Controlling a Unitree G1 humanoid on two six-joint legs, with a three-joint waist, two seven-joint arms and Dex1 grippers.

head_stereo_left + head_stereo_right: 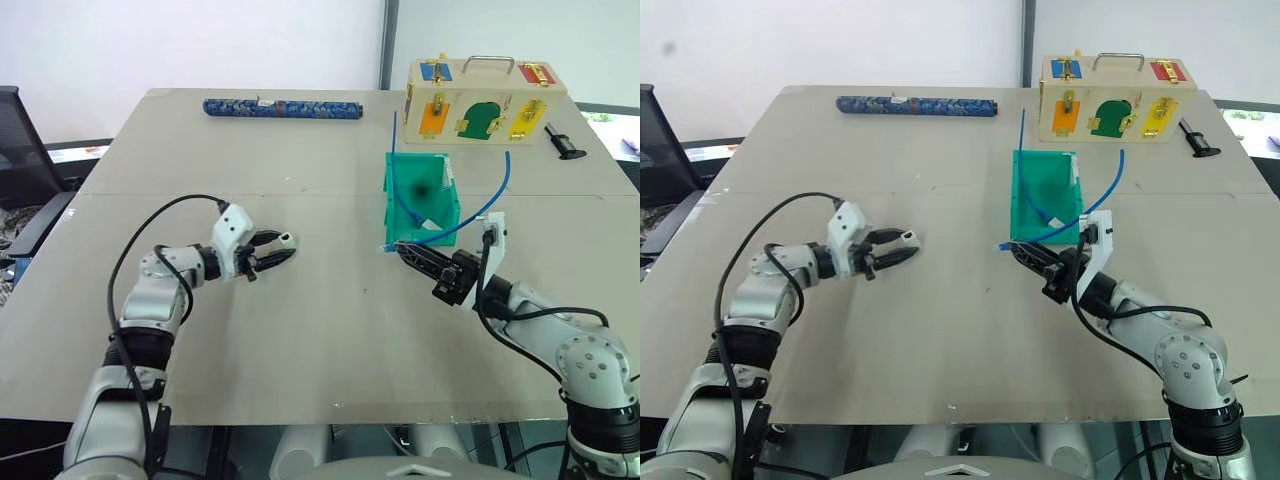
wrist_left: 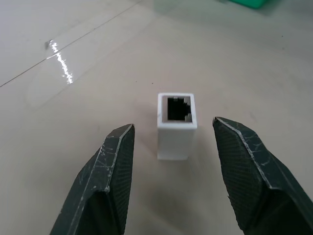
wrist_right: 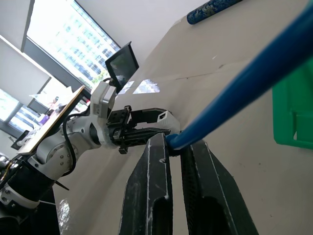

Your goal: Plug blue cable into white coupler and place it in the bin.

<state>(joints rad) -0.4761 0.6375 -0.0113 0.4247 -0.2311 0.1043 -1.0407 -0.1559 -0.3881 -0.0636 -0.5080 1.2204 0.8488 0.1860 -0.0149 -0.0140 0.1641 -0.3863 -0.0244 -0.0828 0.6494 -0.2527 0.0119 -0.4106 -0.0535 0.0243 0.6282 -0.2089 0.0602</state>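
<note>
Step in hand, judged: grasping the white coupler. Grasp the white coupler [image 2: 176, 126] standing between the spread jaws of the left gripper [image 1: 273, 250], socket facing up; the right gripper's jaws are pinching the blue cable [image 3: 254, 78] near its plug end. Then bring the plug in along the coupler's long axis, squarely. Cable arcs back up past the bin [image 1: 398, 215] on the table [image 1: 330, 340].

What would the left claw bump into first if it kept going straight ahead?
Most likely the small white block. In the wrist view it stands on the table straight ahead of the open left claw, lined up with the gap between the fingers, its dark socket facing up. How far off is hard to judge.
</note>
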